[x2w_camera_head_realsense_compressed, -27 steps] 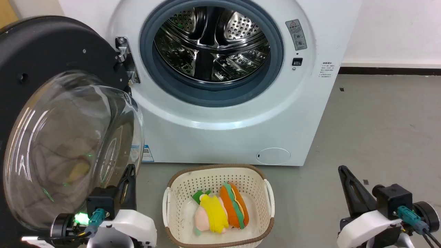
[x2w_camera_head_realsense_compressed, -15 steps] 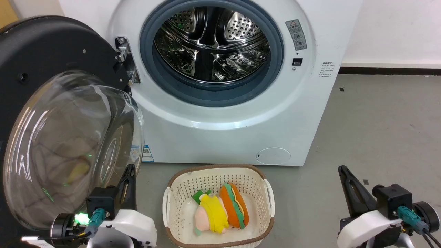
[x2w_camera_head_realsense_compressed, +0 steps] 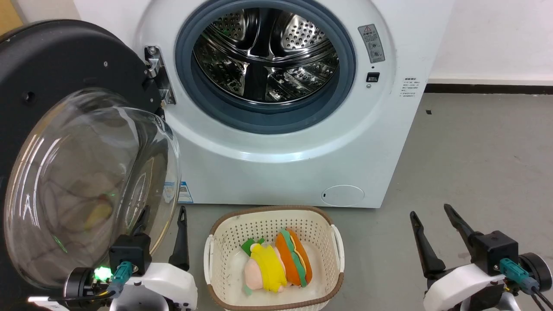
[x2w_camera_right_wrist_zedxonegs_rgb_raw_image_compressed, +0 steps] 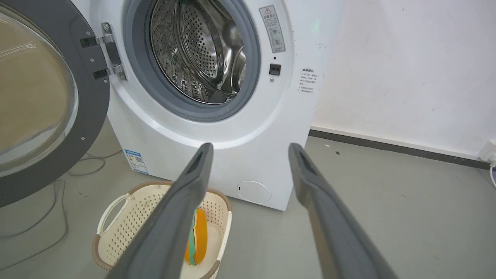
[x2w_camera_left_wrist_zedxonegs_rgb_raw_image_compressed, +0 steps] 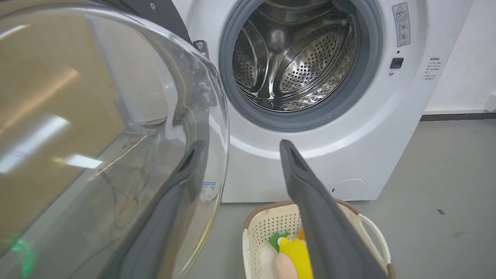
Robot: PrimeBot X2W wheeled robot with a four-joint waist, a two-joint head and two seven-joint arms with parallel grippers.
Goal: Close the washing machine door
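One washing machine (x2w_camera_head_realsense_compressed: 281, 172), one washing machine door (x2w_camera_head_realsense_compressed: 65, 56) open at frame left; labels (x2w_camera_head_realsense_compressed: 371, 43) illegible; left gripper (x2w_camera_head_realsense_compressed: 163, 211), right gripper (x2w_camera_head_realsense_compressed: 430, 210) splayed, empty.

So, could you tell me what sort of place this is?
Probably a laundry corner, perhaps a test room: a white front-loading washing machine with its door swung open, a cream basket of plush toys before it, bare grey floor.

light: bright, even | glare: streaks on washing machine door (x2w_camera_head_realsense_compressed: 77, 164) | wrist edges: bowed | focus: sharp

cream basket (x2w_camera_head_realsense_compressed: 216, 263), plush toys (x2w_camera_head_realsense_compressed: 276, 265), grey floor (x2w_camera_head_realsense_compressed: 475, 164)
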